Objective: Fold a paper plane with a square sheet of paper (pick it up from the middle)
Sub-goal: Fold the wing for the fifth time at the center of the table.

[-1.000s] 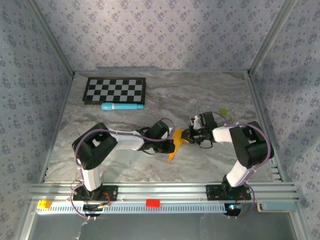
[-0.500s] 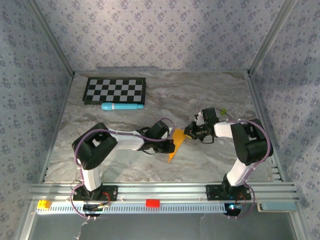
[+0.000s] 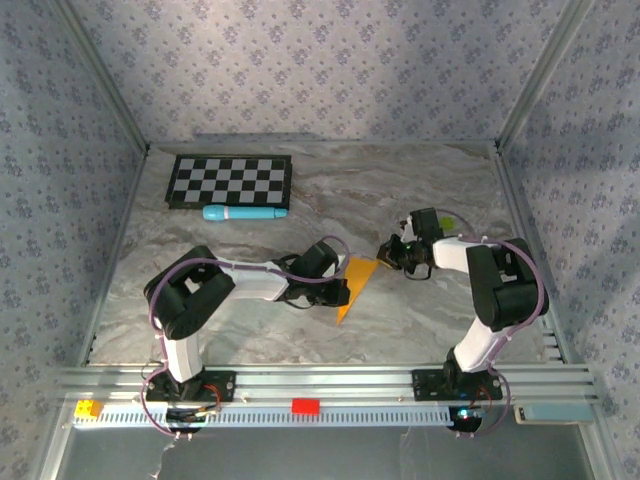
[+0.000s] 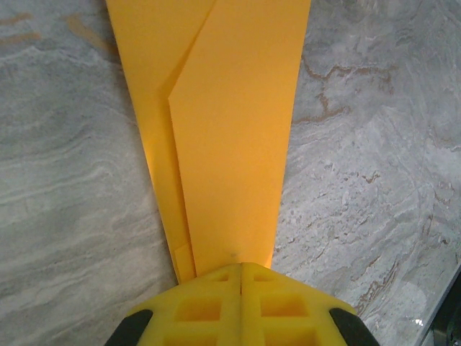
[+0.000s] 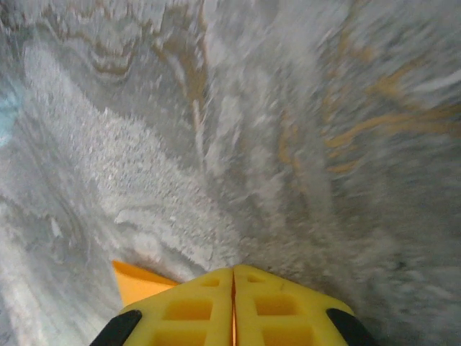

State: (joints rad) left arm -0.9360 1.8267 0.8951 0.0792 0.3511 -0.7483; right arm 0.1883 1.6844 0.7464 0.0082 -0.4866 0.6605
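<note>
The square sheet of paper (image 3: 356, 285), orange and already folded into a narrow wedge with overlapping flaps, lies flat mid-table (image 3: 400, 325). The left gripper (image 4: 241, 268), fingers clenched, presses its tips on the paper's nearest edge. Just beside the paper's far corner hangs the right gripper (image 3: 392, 256), clenched and empty. Farther back lie a light-blue cylinder (image 3: 245, 213) and a checkerboard (image 3: 230, 181). Folding looks midway. The next move likely calls for the right fingers to turn another flap without shifting the pinned sheet.
</note>
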